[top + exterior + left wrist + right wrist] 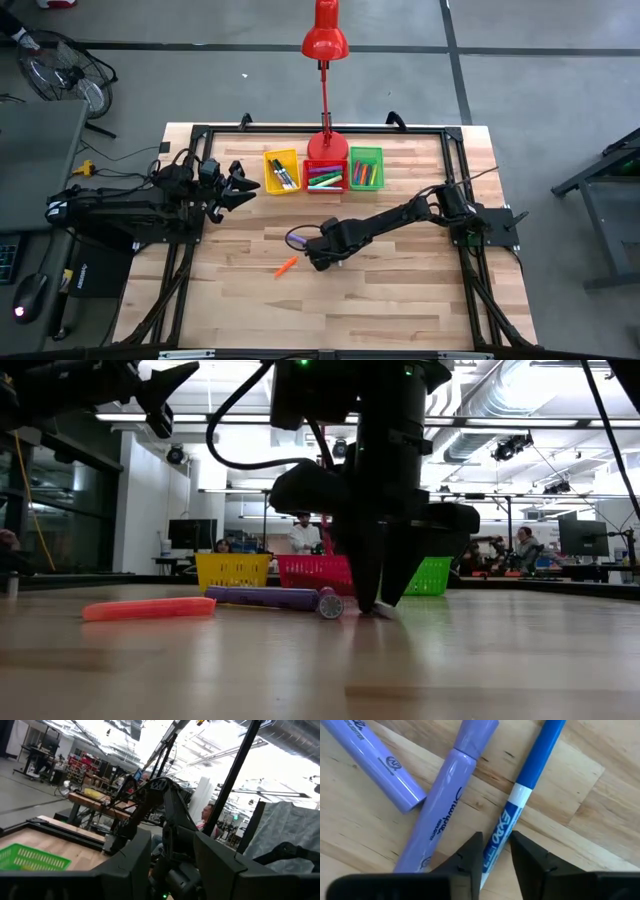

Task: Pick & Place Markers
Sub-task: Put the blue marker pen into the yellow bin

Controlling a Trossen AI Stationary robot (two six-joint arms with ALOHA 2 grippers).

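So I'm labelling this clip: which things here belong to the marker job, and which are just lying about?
Job:
- blue marker, between the right gripper's fingers
- two purple markers
- orange marker
- yellow bin, red bin, green bin with sorted markers

Lying about:
- red lamp
- left gripper, waiting beside the bins

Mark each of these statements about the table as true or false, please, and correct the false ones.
1. The right gripper is down at the table with its fingers on either side of the blue marker. True.
2. The orange marker lies in the yellow bin. False: it lies loose on the wood.
3. The red bin stands between the yellow bin and the green bin. True.
4. The left gripper is picking up a purple marker. False: it hangs beside the yellow bin.
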